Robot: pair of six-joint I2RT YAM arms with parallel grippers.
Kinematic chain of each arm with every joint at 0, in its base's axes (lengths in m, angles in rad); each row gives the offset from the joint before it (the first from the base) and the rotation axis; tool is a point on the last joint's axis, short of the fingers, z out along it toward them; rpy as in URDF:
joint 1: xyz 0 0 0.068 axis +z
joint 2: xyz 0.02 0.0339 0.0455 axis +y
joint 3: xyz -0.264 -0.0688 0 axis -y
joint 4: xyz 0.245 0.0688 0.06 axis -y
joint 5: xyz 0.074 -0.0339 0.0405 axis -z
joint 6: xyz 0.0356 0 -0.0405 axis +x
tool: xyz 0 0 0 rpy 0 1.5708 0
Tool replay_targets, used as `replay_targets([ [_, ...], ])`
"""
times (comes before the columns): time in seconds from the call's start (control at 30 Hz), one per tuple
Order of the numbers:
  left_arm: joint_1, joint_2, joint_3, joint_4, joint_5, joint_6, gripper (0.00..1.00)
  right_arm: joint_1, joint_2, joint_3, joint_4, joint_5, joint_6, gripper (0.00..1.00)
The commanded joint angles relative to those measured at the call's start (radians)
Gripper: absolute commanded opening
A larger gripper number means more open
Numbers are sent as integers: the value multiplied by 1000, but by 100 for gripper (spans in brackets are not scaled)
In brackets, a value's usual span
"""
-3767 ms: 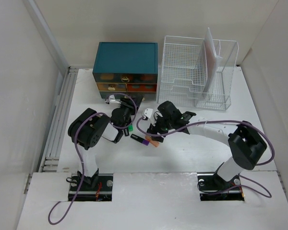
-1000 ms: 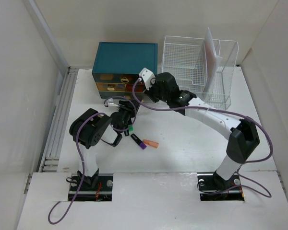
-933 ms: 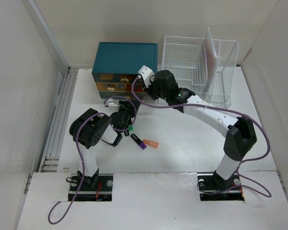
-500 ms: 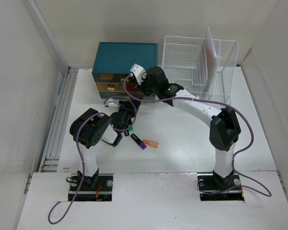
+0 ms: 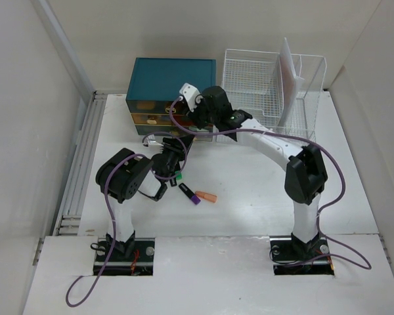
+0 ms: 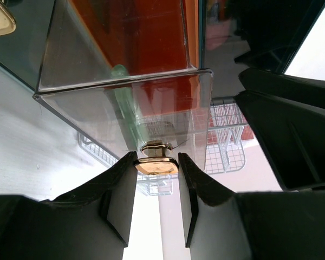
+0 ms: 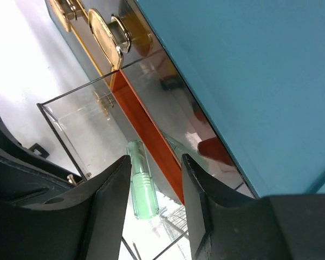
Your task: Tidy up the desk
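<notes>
White matte desk (image 5: 262, 203), pale grooved rails (image 5: 81, 164)

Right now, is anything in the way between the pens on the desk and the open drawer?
Yes. The left gripper, clamped on the gold handle, sits between the pens on the desk and the clear drawer. The right gripper hangs above that drawer.

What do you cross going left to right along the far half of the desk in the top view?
grooved rails → teal drawer chest → wire-mesh rack
</notes>
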Motion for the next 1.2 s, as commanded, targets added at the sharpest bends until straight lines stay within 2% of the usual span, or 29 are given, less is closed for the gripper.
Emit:
replay_targets([
  [0.0, -9, 68, -36, 347, 28, 61, 0, 0, -84, 14, 16, -26, -3, 48],
  [0.1, -9, 68, -36, 347, 28, 61, 0, 10, -136, 3, -19, -84, -3, 48],
  [0.23, -9, 58, -27, 318, 28, 72, 0, 10, -281, -141, -68, -224, -31, 47],
  [0.3, -9, 58, -26, 318, 28, 72, 0, 10, -364, -265, -122, -337, -80, 46],
  [0.4, -9, 58, -26, 318, 28, 72, 0, 10, -461, -486, -97, -423, -69, 46],
  [0.47, -18, 49, -17, 318, 28, 72, 0, 36, -499, -640, -24, -433, -43, 46],
  [0.6, -18, 48, -17, 300, 38, 72, 0, 112, -535, -802, 70, -335, 12, 48],
  [1.17, -27, 48, -17, 299, 28, 72, 0, 168, -328, -728, 50, -296, 133, 53],
])
